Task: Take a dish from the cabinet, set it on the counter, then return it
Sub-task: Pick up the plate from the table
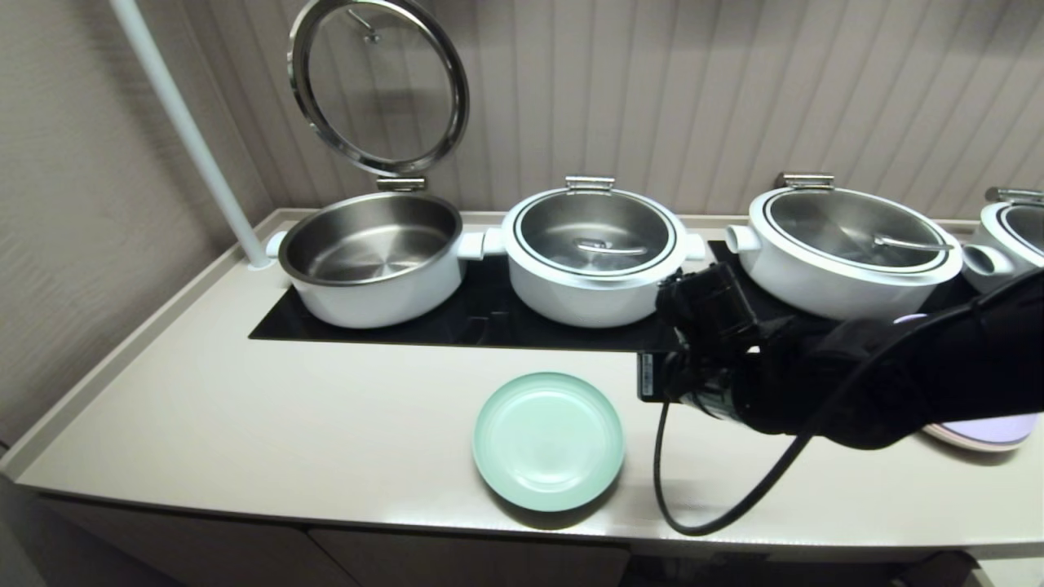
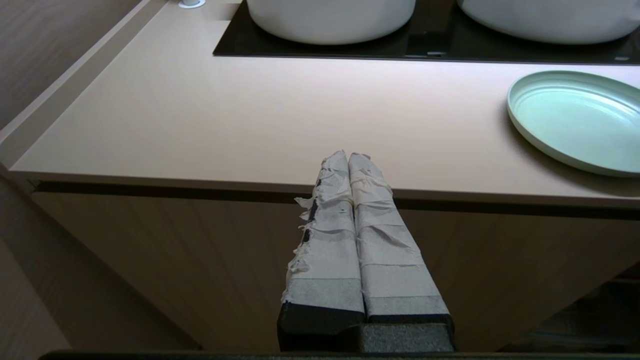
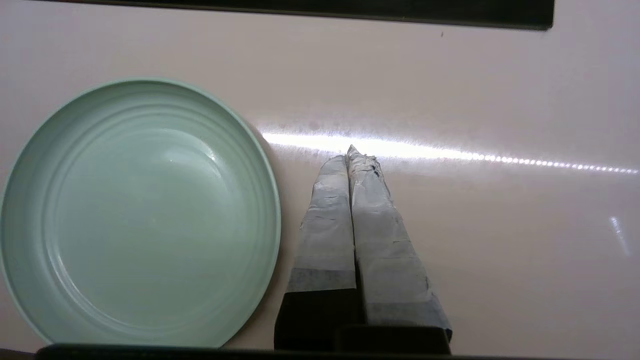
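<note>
Desk (image 1: 245, 424) is carrying dish (image 1: 548, 440) near front edge; right gripper (image 3: 350, 155) hovering beside it, jaws together, empty; return to cabinet pending.

**Black-Clad Arm, Taped Fingers Marked Kitchen Robot's Look**

The robot's right arm (image 1: 881, 375) was wrapped in a loose, matte black covering that bunched in folds along its length. A boxy black camera housing (image 1: 705, 306) sat at the wrist, and a thick black cable (image 1: 718, 509) looped beneath it in a wide curve. The right gripper (image 3: 352, 155) had two long, tapering fingers bound in wrinkled greyish-white tape over black bases. The left gripper (image 2: 348, 157) wore the same pale tape, frayed and torn along one finger's edge, above a speckled dark grey mount (image 2: 400, 337).
</note>
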You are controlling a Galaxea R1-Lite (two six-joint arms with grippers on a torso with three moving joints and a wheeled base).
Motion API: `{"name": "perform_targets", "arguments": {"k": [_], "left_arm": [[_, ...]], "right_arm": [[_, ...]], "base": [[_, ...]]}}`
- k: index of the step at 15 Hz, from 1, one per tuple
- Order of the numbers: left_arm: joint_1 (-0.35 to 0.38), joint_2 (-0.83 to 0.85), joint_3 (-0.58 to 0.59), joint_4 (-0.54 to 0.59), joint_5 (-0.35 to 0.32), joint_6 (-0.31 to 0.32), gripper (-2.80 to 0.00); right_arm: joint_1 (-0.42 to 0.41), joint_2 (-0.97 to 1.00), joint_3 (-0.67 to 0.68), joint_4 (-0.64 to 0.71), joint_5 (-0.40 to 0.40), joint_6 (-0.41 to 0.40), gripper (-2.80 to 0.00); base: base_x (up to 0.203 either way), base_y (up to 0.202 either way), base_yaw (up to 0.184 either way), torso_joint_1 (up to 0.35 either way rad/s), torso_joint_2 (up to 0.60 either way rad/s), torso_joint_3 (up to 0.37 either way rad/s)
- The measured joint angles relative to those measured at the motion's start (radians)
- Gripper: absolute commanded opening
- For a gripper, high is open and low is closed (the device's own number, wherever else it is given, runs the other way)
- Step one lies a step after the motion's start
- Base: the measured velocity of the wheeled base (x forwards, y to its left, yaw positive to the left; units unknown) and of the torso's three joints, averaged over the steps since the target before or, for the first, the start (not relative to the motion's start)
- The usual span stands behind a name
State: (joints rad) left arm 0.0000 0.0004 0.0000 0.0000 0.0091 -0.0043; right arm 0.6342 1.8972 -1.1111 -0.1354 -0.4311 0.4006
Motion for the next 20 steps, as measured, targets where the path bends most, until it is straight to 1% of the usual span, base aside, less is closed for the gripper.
{"name": "perform_targets", "arguments": {"k": [1,4,7,8,9,10,11,17,20], "left_arm": [[0.0,0.0,0.0,0.0,0.0,0.0,-2.8],[0.0,0.0,0.0,0.0,0.0,0.0,-2.8],[0.0,0.0,0.0,0.0,0.001,0.0,-2.8],[0.0,0.0,0.0,0.0,0.001,0.0,-2.8],[0.0,0.0,0.0,0.0,0.001,0.0,-2.8],[0.0,0.0,0.0,0.0,0.0,0.0,-2.8],[0.0,0.0,0.0,0.0,0.001,0.0,-2.8],[0.0,0.0,0.0,0.0,0.0,0.0,-2.8],[0.0,0.0,0.0,0.0,0.0,0.0,-2.8]], "right_arm": [[-0.01,-0.017,0.031,-0.069,-0.007,-0.059,-2.8],[-0.069,-0.06,0.129,-0.362,-0.012,-0.295,-2.8],[-0.185,-0.069,0.183,-0.774,-0.006,-0.597,-2.8],[-0.227,-0.069,0.197,-0.897,-0.005,-0.685,-2.8],[-0.261,-0.074,0.216,-0.996,-0.007,-0.756,-2.8],[-0.287,-0.09,0.242,-1.062,-0.011,-0.792,-2.8],[-0.308,-0.109,0.272,-1.073,-0.012,-0.798,-2.8],[-0.439,-0.314,0.576,-1.024,-0.035,-0.808,-2.8],[-0.478,-0.464,0.697,-0.951,-0.038,-0.815,-2.8]], "base": [[0.0,0.0,0.0,0.0,0.0,0.0],[0.0,0.0,0.0,0.0,0.0,0.0],[0.0,0.0,0.0,0.0,0.0,0.0],[0.0,0.0,0.0,0.0,0.0,0.0],[0.0,0.0,0.0,0.0,0.0,0.0],[0.0,0.0,0.0,0.0,0.0,0.0],[0.0,0.0,0.0,0.0,0.0,0.0],[0.0,0.0,0.0,0.0,0.0,0.0],[0.0,0.0,0.0,0.0,0.0,0.0]]}}
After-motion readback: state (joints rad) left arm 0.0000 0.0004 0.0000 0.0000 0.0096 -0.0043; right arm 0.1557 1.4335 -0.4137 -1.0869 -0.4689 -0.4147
